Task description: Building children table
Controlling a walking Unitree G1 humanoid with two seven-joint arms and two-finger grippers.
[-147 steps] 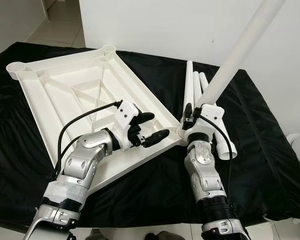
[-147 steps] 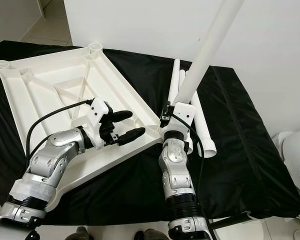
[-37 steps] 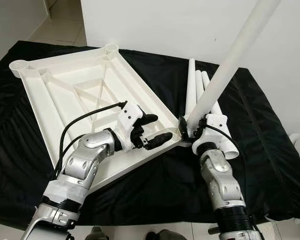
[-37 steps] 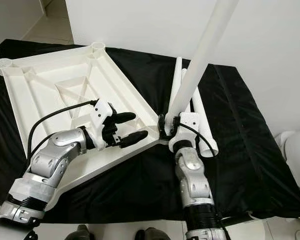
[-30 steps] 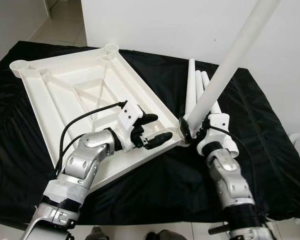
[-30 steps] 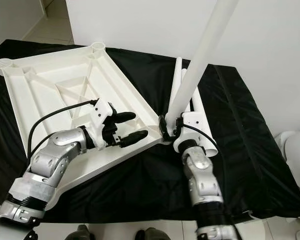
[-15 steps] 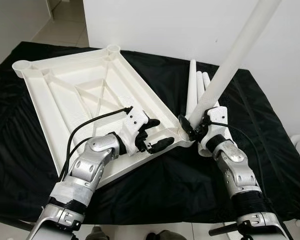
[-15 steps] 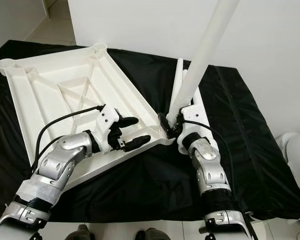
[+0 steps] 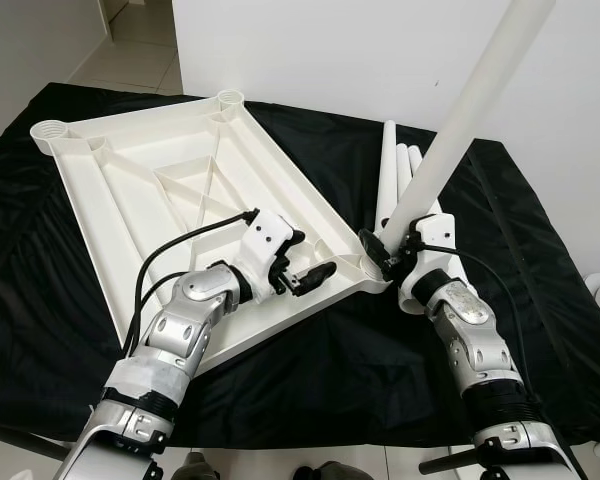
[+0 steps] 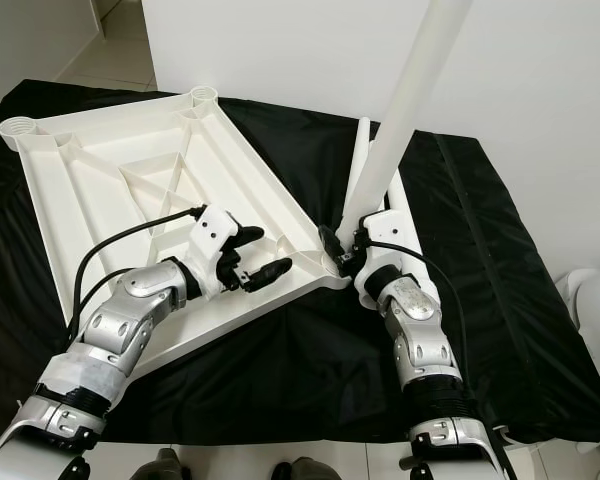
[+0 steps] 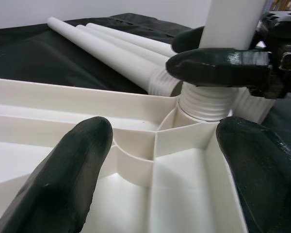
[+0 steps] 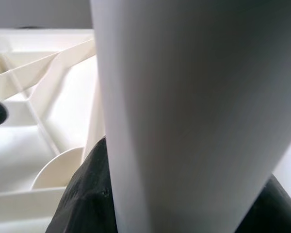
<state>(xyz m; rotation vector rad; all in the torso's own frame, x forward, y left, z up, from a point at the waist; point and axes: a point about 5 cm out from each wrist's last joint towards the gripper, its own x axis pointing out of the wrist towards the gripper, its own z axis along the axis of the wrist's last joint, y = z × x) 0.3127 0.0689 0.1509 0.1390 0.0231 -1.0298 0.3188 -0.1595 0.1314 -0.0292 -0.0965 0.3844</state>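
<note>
The white tabletop point(image 9: 150, 190) lies upside down on black cloth, ribs up. A long white leg point(image 9: 460, 120) stands tilted in its near right corner socket point(image 11: 203, 104). My right gripper point(image 9: 380, 254) is shut on the leg's lower end, just above the threaded collar. My left gripper point(image 9: 305, 270) hovers open over the tabletop's near rim, a short way left of that corner; its fingers point(image 11: 68, 170) straddle a rib inside the tray. Three spare legs point(image 9: 398, 175) lie side by side on the cloth behind the right gripper.
Empty round sockets sit at the tabletop's far left corner point(image 9: 48, 130) and far corner point(image 9: 230, 98). A white wall rises close behind the table. A white rounded object point(image 10: 595, 300) stands off the table's right edge. Black cloth point(image 9: 540, 260) to the right is bare.
My right arm swung from beneath the leg round to its right side, keeping its hold. The left gripper edged away from the corner. The camera shifted slightly.
</note>
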